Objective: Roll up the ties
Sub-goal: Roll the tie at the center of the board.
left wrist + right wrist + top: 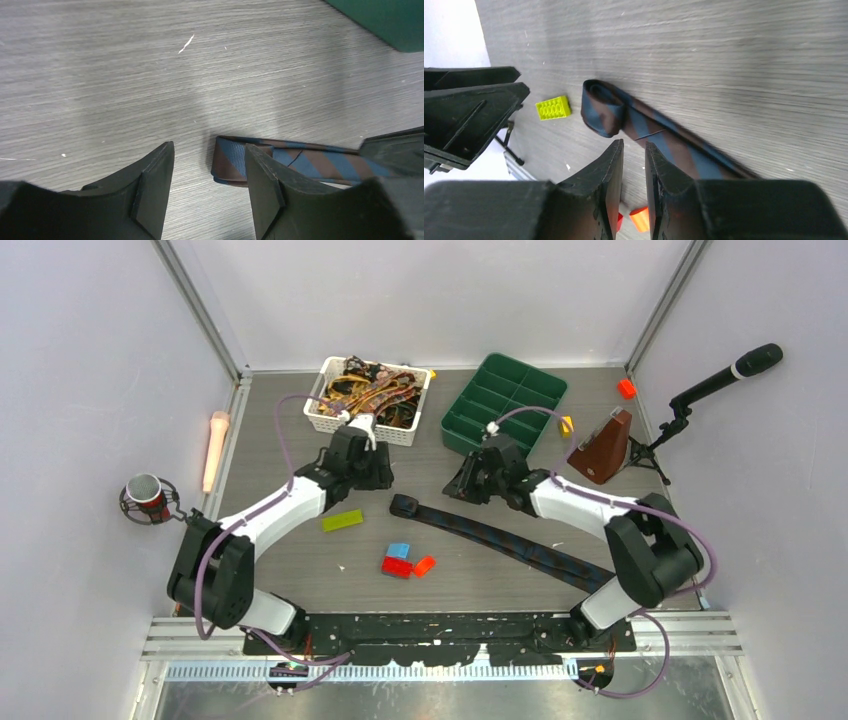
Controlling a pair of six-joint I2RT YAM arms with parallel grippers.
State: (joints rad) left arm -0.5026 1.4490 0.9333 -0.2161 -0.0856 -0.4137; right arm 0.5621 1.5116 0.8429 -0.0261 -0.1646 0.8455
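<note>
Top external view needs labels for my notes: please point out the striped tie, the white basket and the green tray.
striped tie (pixel 500 538): top external view, middle of its flat stretch.
white basket (pixel 322 418): top external view, front wall's left end.
green tray (pixel 468 392): top external view, left rim.
</note>
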